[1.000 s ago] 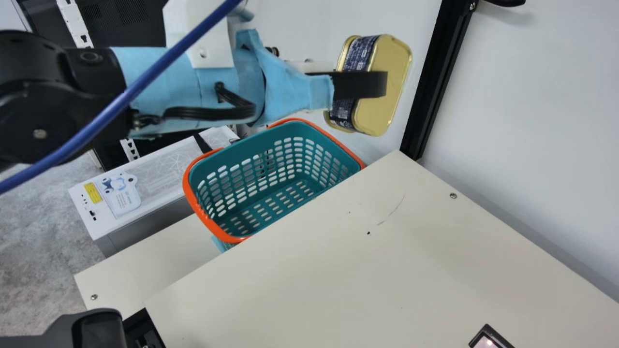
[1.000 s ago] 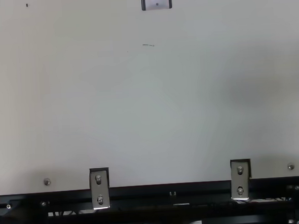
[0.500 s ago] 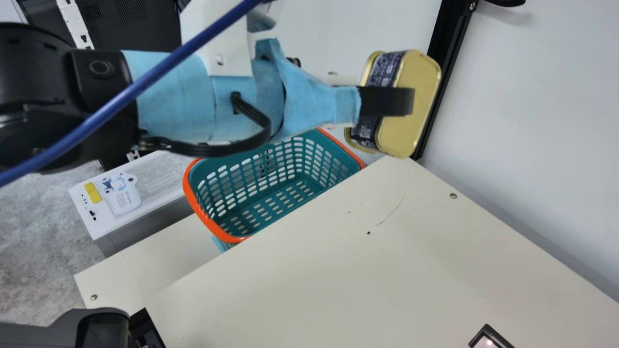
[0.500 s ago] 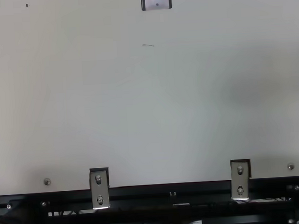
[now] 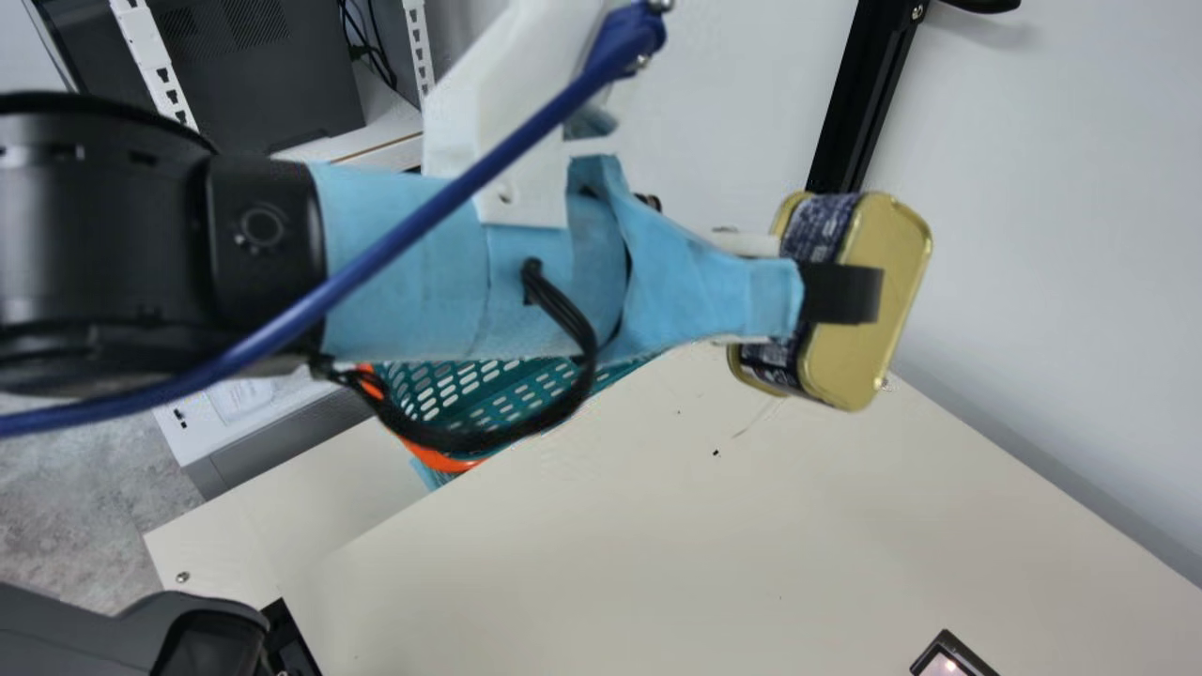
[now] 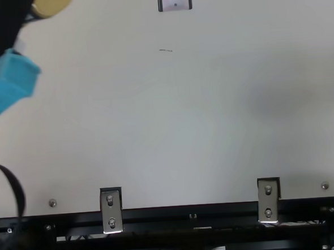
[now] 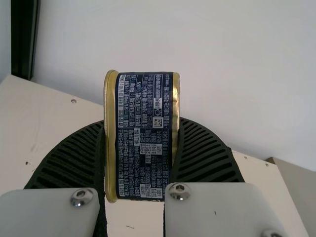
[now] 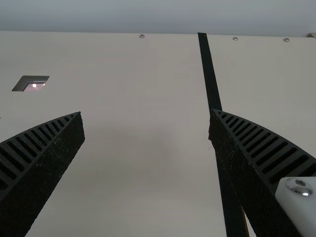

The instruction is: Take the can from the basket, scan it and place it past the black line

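Gold and dark blue, the can (image 5: 878,352) you want is up in the air, clear of the surface (image 5: 610,563) on the far left side. Your left gripper (image 5: 845,295) has its jaws pinching it, one ribbed finger on each of its broad faces. The can leans in the main view, its bare gold face turned outward, with one black finger lying across that face. From the left wrist you can see its printed narrow side, which carries a small square code.

Your right gripper (image 8: 146,112) has its jaws spread well apart, pointing over the surface.

The basket (image 5: 446,394), teal with an orange rim, is beside the left edge of the surface, and your left arm, wrapped in light blue (image 5: 404,272), partly covers it in the main view. A blue cable (image 5: 376,246) crosses in front of that arm.

The scanner (image 6: 175,1), a small window in a dark frame, sits in the surface toward the far side, and the can is well apart from it, over to the left. In the right wrist view the black line (image 8: 210,74) runs over the surface, well apart from the scanner and partly hidden by a finger.
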